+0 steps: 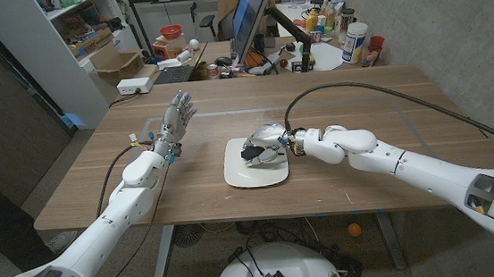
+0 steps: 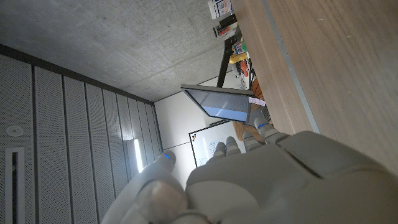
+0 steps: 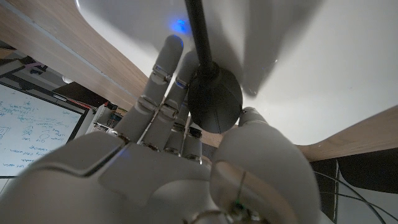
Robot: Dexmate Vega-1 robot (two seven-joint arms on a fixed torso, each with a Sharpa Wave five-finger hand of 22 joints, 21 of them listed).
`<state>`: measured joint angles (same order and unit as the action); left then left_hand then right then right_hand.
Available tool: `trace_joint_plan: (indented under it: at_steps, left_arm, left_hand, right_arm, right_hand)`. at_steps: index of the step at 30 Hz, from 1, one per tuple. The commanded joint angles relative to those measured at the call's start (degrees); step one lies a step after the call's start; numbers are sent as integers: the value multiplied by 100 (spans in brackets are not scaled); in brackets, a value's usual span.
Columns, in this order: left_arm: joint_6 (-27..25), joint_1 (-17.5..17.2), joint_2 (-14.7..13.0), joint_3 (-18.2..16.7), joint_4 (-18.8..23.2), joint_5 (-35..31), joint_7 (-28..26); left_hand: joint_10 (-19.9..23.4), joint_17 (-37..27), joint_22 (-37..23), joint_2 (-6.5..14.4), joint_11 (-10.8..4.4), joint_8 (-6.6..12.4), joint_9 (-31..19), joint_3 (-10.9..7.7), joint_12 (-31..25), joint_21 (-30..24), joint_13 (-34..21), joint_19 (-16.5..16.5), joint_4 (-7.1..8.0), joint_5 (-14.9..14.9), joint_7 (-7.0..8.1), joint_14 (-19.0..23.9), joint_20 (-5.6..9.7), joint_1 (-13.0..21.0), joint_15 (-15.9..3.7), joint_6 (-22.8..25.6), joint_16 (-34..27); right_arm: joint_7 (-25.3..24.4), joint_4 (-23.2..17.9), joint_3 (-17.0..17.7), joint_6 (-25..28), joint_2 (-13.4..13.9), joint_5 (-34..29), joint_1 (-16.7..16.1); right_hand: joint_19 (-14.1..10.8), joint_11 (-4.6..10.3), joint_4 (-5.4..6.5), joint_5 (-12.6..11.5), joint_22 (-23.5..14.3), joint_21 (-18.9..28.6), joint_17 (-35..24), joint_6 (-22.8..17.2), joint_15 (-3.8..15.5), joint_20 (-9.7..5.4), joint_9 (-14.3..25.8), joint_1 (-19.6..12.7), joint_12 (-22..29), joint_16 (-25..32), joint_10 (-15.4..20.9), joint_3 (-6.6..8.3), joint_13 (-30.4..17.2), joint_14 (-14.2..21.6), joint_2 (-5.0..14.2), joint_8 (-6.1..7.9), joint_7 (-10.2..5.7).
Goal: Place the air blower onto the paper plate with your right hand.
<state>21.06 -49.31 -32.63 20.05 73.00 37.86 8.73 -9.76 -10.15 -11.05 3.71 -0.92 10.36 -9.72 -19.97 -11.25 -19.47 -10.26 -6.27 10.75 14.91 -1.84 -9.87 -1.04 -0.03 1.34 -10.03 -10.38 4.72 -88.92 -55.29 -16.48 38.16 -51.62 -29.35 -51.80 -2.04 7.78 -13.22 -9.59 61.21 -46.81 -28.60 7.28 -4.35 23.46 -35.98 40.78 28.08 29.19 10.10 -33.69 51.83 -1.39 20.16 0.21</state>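
A white paper plate [image 1: 243,176] lies in the middle of the wooden table [image 1: 387,99]. My right hand [image 1: 271,140] hangs over the plate and holds the black air blower [image 1: 254,153] just above it. In the right wrist view the blower's round bulb [image 3: 214,99] sits between my thumb and fingers [image 3: 163,93], its thin nozzle [image 3: 196,31] pointing out across the plate [image 3: 323,68]. My left hand [image 1: 175,119] is raised above the table's left part, fingers spread and empty; its palm side shows in the left wrist view.
A black cable [image 1: 377,89] arcs over the table's right half to my right arm. Behind the far edge stand a monitor [image 1: 248,13], bottles and cans [image 1: 355,44]. A white box [image 1: 137,83] and shelves [image 1: 85,31] are at the back left.
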Motion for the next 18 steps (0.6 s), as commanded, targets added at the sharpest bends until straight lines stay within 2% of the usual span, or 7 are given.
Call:
trace_joint_plan:
  at_steps: [1,6,18]
  left_arm:
    - [11,-23,-25,-13,43,-2,0]
    - [13,-23,-25,-14,41,-1,0]
    - [16,-6,-17,-9,19,2,17]
  left_hand:
    - [-322,-15,-17,572,53,5,-27,26,-11,25,-27,28,-12,24,-26,-225,2,15,32,-222,-23]
    - [-325,-14,-17,570,48,5,-27,27,-10,28,-27,29,-14,24,-25,-227,0,17,35,-223,-21]
    - [-322,-13,-16,568,50,5,-27,29,-12,33,-27,31,-19,25,-16,-228,2,23,33,-223,-21]
  right_arm:
    - [344,-148,54,-74,36,-89,45]
    - [358,-154,83,-102,23,-82,49]
    - [433,-216,229,-84,16,139,8]
  right_hand:
    - [33,-39,59,-43,-5,-111,696,114,170,115,-53,255,-94,-343,-140,-149,102,-145,-155,-114,0]
    - [61,-7,117,-60,-4,-214,785,227,97,199,-102,493,-176,-479,-247,-288,195,-264,-273,-218,-1]
    - [56,-49,148,-105,-5,-325,900,308,35,252,-153,718,-261,-623,-352,-408,299,-353,-330,-314,6]
